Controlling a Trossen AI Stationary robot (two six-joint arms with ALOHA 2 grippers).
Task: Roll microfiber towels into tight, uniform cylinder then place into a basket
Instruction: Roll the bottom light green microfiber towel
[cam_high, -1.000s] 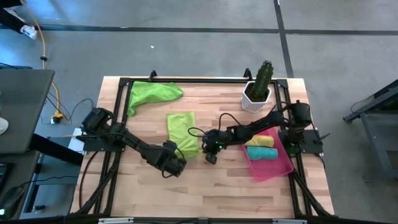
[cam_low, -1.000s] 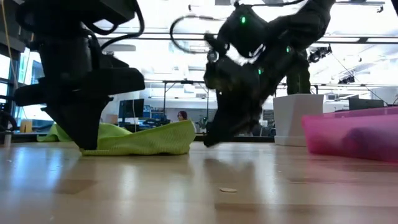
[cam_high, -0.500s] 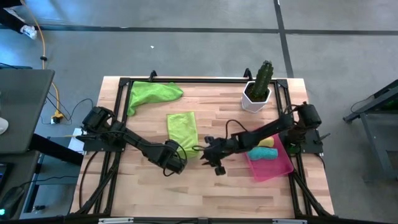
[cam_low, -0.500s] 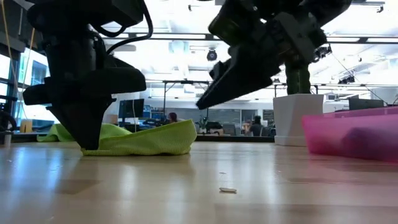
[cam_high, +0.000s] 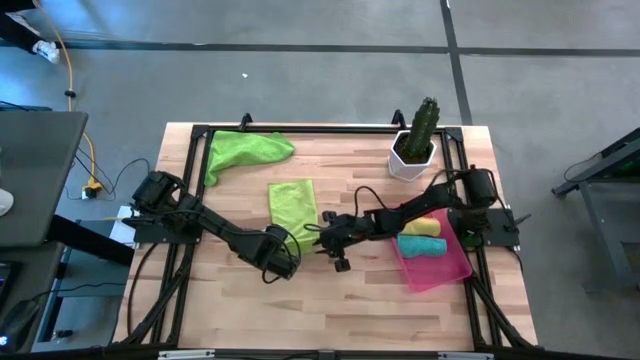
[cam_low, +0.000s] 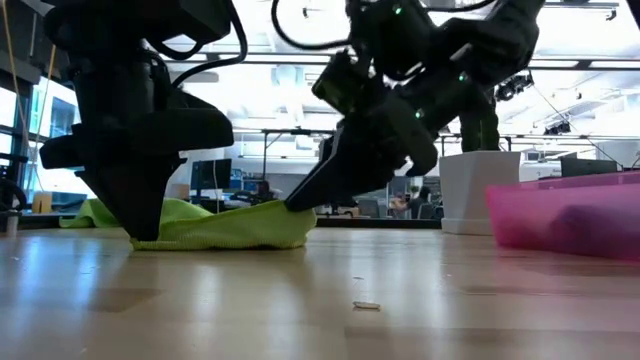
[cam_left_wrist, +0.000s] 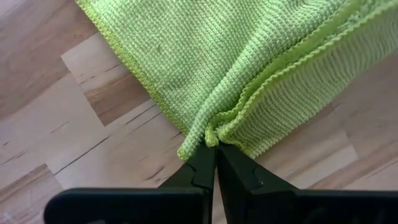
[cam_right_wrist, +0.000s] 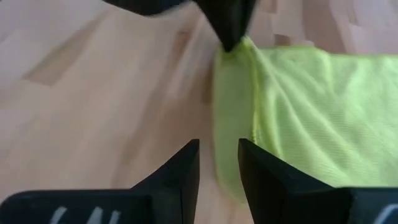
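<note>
— while we look down on the table (cam_high: 240, 290), where do we find the folded green towel (cam_high: 293, 208)?
— we see it lying flat near the middle of the wood, with our left gripper (cam_high: 287, 262) at its near corner. on the left wrist camera our fingers (cam_left_wrist: 198, 172) are pressed together on a bunched corner of that towel (cam_left_wrist: 249, 68), so we are grasping it.
— and our right gripper (cam_high: 322, 232)?
— it sits just beside the towel's right edge, near the same end. from the right wrist camera our two fingers (cam_right_wrist: 180, 171) stand apart with a gap between them, released, holding nothing, and the towel's edge (cam_right_wrist: 286, 118) lies just ahead of them. at table height the tip of that gripper (cam_low: 300, 197) meets the right end of the towel (cam_low: 225, 225); we cannot tell whether it presses on the cloth.
— where are the other towels?
— a second green towel (cam_high: 245, 152) lies crumpled at the far left corner of the table. a yellow towel (cam_high: 422, 229) and a teal towel (cam_high: 421, 246) lie rolled side by side inside the pink basket (cam_high: 440, 272), which sits at the right side of the table.
— anything else on the table?
— a white pot with a cactus (cam_high: 416, 140) stands at the far right, beyond the basket.
</note>
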